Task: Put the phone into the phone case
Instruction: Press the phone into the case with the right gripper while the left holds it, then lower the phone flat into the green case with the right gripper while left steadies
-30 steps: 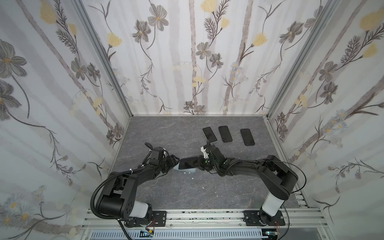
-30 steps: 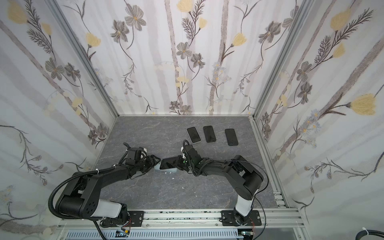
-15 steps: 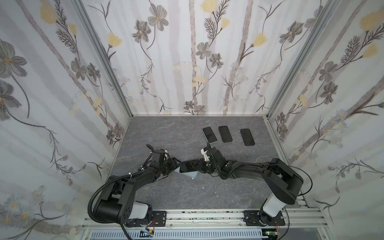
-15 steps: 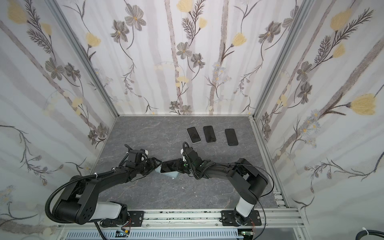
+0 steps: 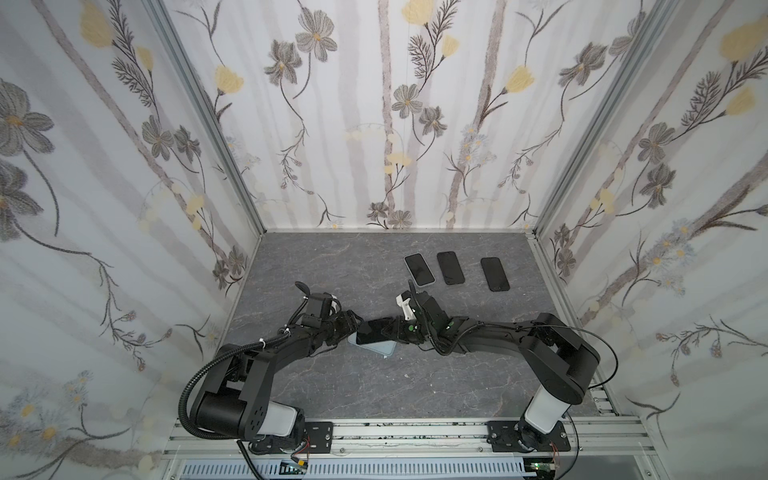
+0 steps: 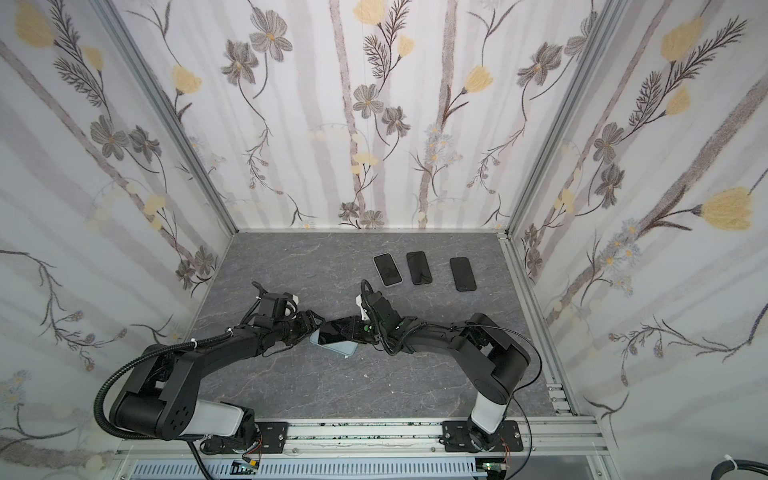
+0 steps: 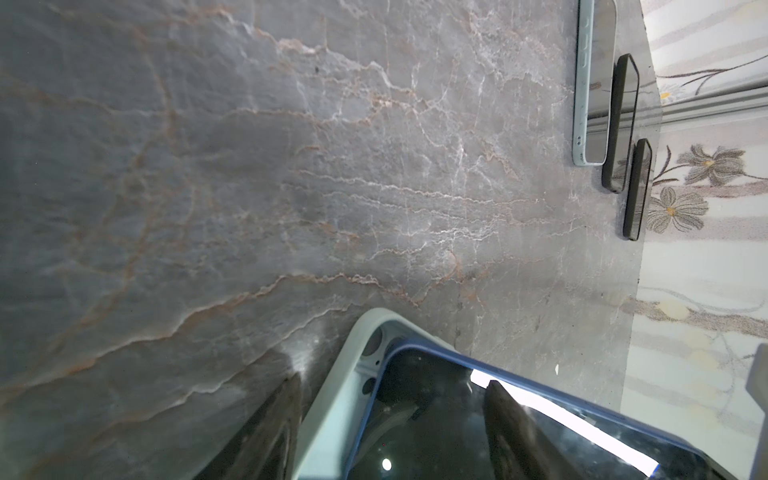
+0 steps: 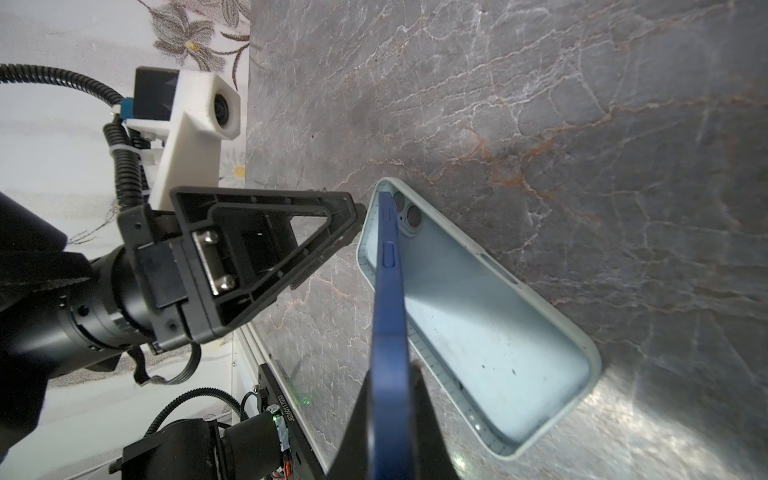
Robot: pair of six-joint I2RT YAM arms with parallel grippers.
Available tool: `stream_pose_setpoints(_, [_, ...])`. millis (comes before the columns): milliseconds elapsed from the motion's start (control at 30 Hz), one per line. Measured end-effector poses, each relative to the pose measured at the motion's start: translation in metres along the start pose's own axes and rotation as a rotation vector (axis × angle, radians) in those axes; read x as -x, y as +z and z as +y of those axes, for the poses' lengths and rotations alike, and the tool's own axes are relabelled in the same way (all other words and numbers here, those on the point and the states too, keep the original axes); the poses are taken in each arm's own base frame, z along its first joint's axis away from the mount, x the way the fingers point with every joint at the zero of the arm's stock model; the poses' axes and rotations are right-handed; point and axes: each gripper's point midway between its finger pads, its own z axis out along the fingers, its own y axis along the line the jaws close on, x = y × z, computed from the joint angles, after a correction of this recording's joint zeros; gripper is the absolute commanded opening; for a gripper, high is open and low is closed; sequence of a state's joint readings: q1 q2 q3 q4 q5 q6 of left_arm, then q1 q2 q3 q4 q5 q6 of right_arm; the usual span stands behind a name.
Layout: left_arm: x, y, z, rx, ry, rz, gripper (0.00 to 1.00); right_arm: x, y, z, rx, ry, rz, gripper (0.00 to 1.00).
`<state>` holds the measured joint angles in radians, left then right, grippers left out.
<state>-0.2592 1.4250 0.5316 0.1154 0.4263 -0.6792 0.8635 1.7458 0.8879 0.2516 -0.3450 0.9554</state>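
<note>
A pale blue-green phone case (image 8: 478, 316) lies open side up on the grey table, seen in both top views (image 5: 384, 351) (image 6: 345, 350). My right gripper (image 8: 392, 370) is shut on the blue-edged phone (image 8: 388, 291), holding it tilted, one end down in the case's camera-hole end. In the top views the phone's dark screen (image 5: 374, 332) (image 6: 336, 330) lies between my right gripper (image 5: 399, 330) and left gripper (image 5: 353, 326). My left gripper (image 7: 394, 381) is open at that end: one finger (image 7: 270, 428) outside the case wall (image 7: 332, 395), the other (image 7: 511, 428) over the phone's screen (image 7: 424, 415).
Three more phones lie in a row at the back right: one in a pale case (image 5: 419, 269), two dark ones (image 5: 450, 267) (image 5: 494, 274). Flowered walls close in three sides. An aluminium rail (image 5: 415, 432) with both arm bases runs along the front.
The phone, case and right gripper have shifted slightly toward the front of the table, and the right arm's elbow has swung outward. Both gripper states look the same.
</note>
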Motion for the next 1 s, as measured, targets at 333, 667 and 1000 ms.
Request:
stream_pose_setpoints(333, [-0.007,-0.001,0.009,0.017,0.008,0.001,0.70,0.004,0.012,0.004,0.011,-0.021,0.015,0.00])
stream_pose_setpoints(667, [-0.006,-0.001,0.011,-0.015,-0.019,-0.047,0.69,0.002,0.021,0.002,0.054,-0.013,0.014,0.00])
stream_pose_setpoints(1000, [-0.015,-0.009,0.016,-0.038,-0.039,-0.076,0.69,-0.008,0.003,-0.005,0.029,0.037,0.003,0.00])
